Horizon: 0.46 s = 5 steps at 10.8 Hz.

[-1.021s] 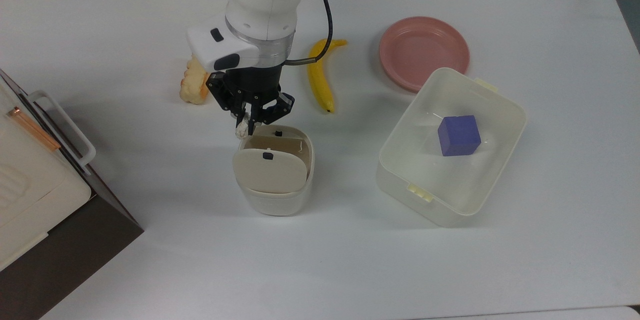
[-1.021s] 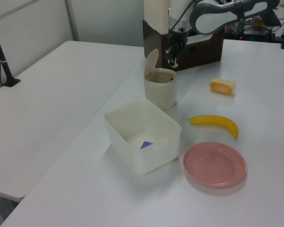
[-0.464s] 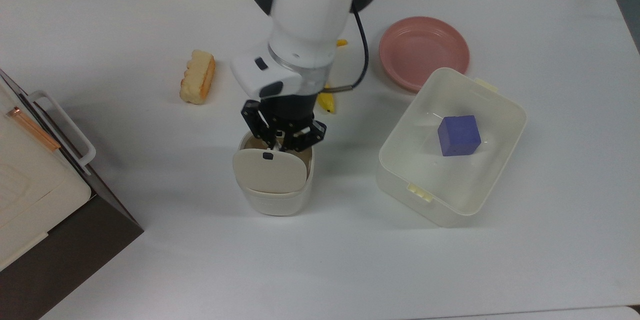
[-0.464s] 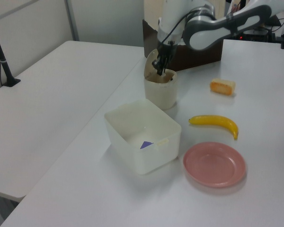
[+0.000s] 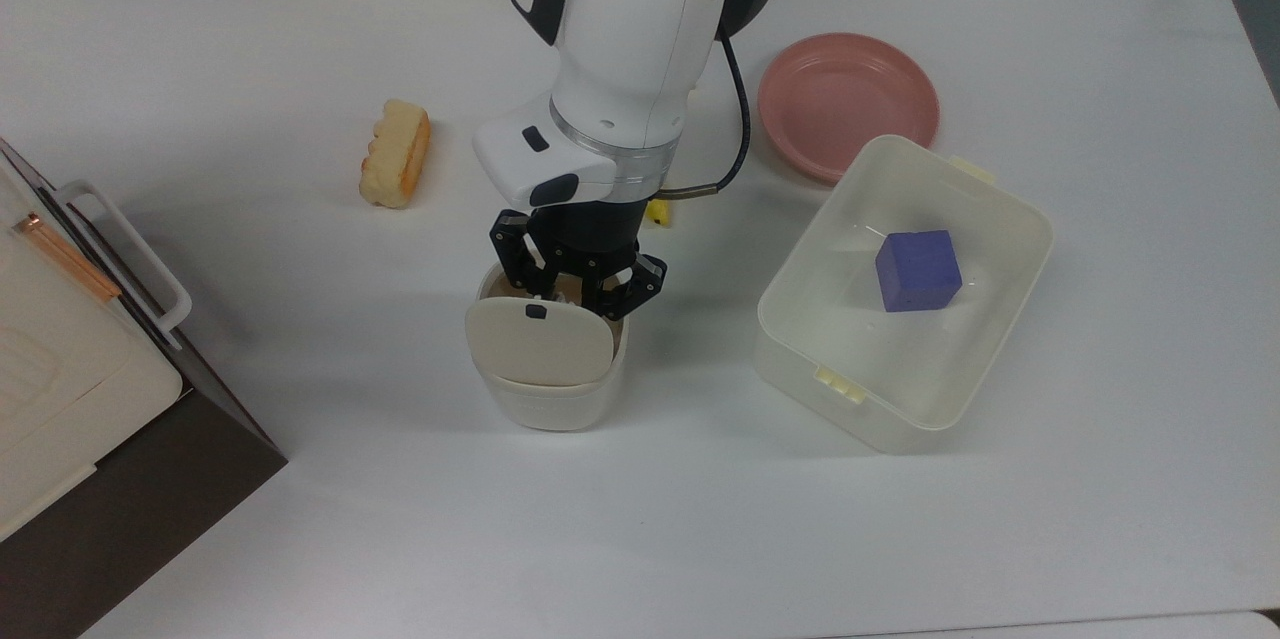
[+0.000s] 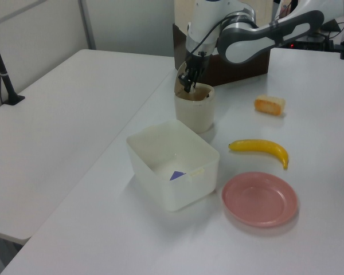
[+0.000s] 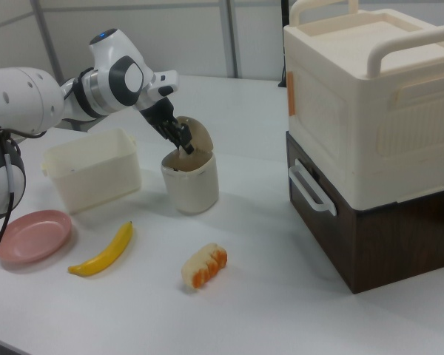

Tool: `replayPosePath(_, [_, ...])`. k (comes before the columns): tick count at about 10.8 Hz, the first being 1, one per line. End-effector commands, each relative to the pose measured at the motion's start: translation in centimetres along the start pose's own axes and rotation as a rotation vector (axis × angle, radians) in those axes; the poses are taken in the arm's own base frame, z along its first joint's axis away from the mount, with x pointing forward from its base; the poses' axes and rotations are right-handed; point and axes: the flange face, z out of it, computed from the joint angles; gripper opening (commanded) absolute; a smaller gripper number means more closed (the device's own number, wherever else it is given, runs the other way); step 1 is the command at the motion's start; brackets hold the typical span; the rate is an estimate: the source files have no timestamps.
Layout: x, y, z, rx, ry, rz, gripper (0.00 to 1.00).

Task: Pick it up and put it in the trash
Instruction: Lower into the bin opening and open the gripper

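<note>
The trash (image 5: 545, 399) is a small cream bin at the table's middle, its flap lid (image 5: 540, 344) tipped up on the near side in the top view. My gripper (image 5: 572, 297) points down into the bin's open mouth, just behind the flap. A pale bit of the paper ball (image 5: 543, 296) shows at its fingertips, the rest hidden by the flap and rim. The jaws stand wider than before, opening to release the ball. In the left view the gripper (image 6: 189, 86) dips into the trash (image 6: 194, 112); the right view shows the gripper (image 7: 183, 146) at the rim of the trash (image 7: 190, 185).
A bread slice (image 5: 397, 153) lies at the top view's left of the arm. The banana (image 6: 261, 149) and a pink plate (image 5: 848, 104) lie behind. A translucent tub (image 5: 870, 409) holding a blue cube (image 5: 918, 270) stands at the top view's right. A cream case on a brown cabinet (image 7: 370, 111) fills the top view's left edge.
The gripper carried the paper ball from beside the bin's far rim to over its mouth and lowered into it. The bread slice is uncovered; the arm covers most of the banana.
</note>
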Motion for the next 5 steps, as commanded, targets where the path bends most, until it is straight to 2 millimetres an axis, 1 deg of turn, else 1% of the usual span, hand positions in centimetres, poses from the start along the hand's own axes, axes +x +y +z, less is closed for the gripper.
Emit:
replayPosePath(1, [-0.4, -0.2, -0.1, -0.062, 0.026, -0.036, 1.0])
replayPosePath(2, [-0.6, -0.3, 0.1, -0.071, 0.027, -0.046, 1.0])
replayPosePath(3, [-0.3, 0.0, -0.7, -0.067, 0.035, -0.039, 1.0])
replayPosePath(4, [0.1, 1.1, -3.3, -0.056, 0.051, -0.014, 1.0])
replayPosePath(5, [0.1, 3.1, -6.0, -0.044, 0.027, 0.037, 1.0])
